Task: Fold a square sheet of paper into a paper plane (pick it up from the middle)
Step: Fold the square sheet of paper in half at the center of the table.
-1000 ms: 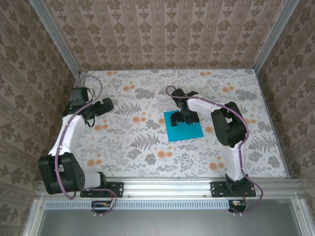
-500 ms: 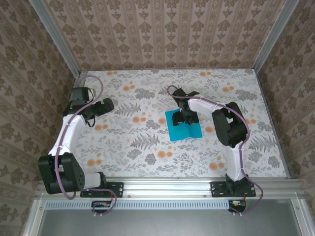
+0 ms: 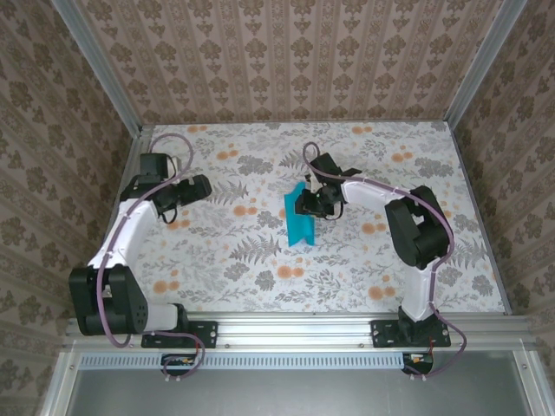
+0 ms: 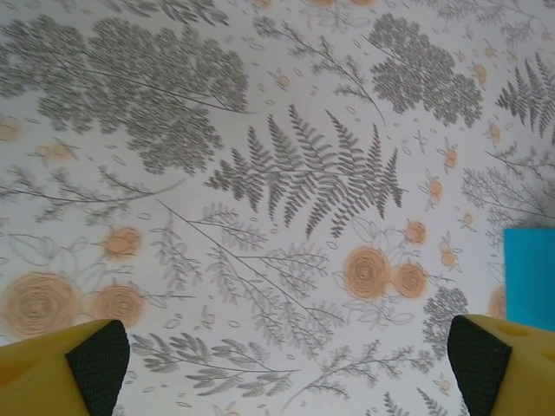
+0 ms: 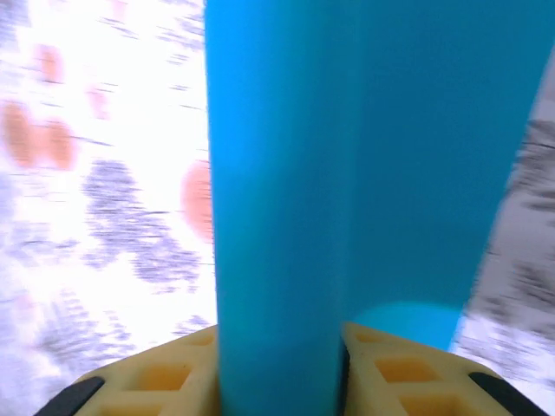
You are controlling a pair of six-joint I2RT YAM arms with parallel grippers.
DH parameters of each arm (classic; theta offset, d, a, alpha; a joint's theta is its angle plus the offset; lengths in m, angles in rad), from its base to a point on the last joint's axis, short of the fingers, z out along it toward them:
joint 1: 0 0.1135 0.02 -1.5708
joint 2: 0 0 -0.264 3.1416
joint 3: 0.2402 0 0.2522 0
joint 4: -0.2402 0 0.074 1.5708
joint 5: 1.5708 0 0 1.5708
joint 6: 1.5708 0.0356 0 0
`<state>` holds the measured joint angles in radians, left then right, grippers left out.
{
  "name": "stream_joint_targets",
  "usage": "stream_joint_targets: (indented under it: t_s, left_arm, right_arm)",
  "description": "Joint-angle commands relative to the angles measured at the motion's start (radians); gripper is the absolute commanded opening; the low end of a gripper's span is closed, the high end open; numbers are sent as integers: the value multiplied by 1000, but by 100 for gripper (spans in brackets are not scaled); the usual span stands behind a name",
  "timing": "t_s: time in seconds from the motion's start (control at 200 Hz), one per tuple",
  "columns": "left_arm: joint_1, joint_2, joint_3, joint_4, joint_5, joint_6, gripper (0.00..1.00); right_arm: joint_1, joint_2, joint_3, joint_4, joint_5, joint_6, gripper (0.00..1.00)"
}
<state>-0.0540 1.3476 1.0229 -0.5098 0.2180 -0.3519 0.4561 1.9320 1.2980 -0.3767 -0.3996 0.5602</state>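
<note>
The square sheet of paper (image 3: 301,224), bent along its middle, was pinched by the right gripper (image 3: 310,204) over the middle of the floral tabletop (image 3: 243,260). The left gripper (image 3: 201,185) was held spread wide over the tabletop's left side.

Square sheet of paper (image 3: 301,224): a second ago it lay flat on the tabletop (image 3: 225,260), with its upper right part hidden under the right gripper. Half a second ago its middle was humping up. It is now gathered into a narrow, doubled strip and has shifted a little to the left.

Right tool (image 3: 310,204): its jaws stood wide over the sheet's middle and have since closed in. The paper is pinched between the yellow fingers (image 5: 147,381). The wrist has swung left.

Left tool (image 3: 201,185): it has moved right, nearer the sheet, and the forearm has followed.
</note>
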Motion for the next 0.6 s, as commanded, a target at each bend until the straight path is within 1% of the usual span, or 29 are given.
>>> stream_joint_targets:
  t_s: [0.0,0.095,0.25,0.335,0.54,0.595]
  left_arm:
    - [-52,20,4,27,68,-72,96]
    - [-118,53,-6,76,104,-121,91]
    - [-244,123,-6,154,114,-182,86]
    - [-297,165,-3,194,108,-209,80]
    - [-384,262,-3,312,130,-277,58]
    - [-396,290,6,330,138,-289,53]
  right_arm:
    - [4,-40,-46,249,-222,135,33]
    - [4,-21,-64,315,-267,170,33]
    - [-1,12,-95,352,-274,182,32]
    - [-6,32,-107,357,-266,180,31]
    - [-20,68,-131,356,-249,154,29]
    - [-22,74,-136,356,-249,151,29]
